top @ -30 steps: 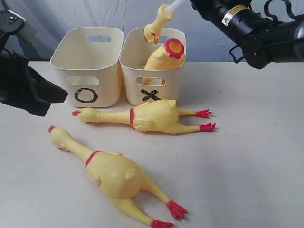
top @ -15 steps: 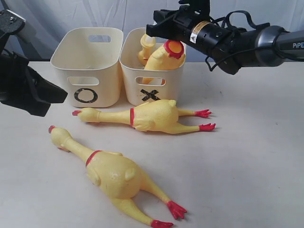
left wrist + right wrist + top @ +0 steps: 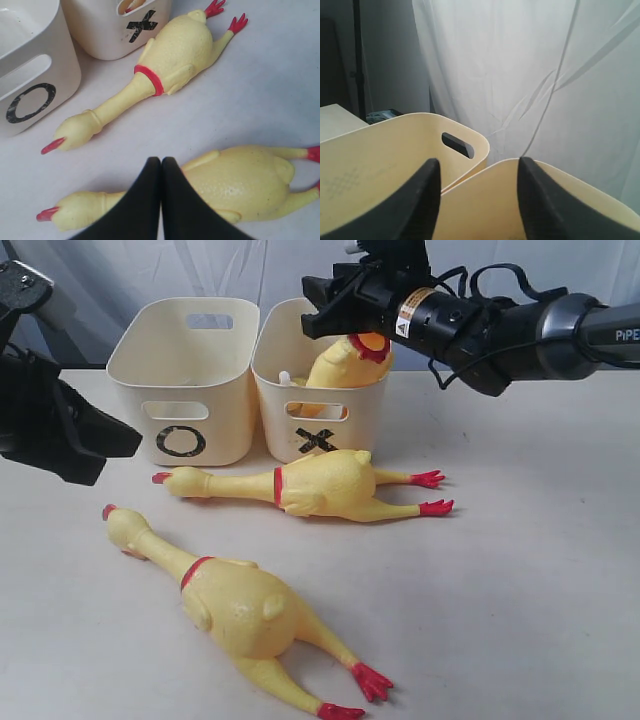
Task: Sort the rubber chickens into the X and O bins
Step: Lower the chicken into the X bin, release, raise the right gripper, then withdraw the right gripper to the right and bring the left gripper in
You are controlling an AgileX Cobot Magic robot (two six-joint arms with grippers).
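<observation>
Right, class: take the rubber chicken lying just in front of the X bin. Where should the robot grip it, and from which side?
Probably the neck, between the head and the red band, coming straight down from above and closing across it. That rubber chicken lies flat on the table, and the neck is its slimmest, most even part; the rest looks too bulky.

Matt rubber chickens (image 3: 320, 486) (smooth plastic bins (image 3: 160, 365))

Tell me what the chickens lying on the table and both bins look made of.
Near chicken and far chicken: likely soft rubber or vinyl, matte yellow, pimpled skin, red-painted feet. O bin and X bin: seemingly moulded plastic, smooth cream, rounded corners, cut-out handles.
</observation>
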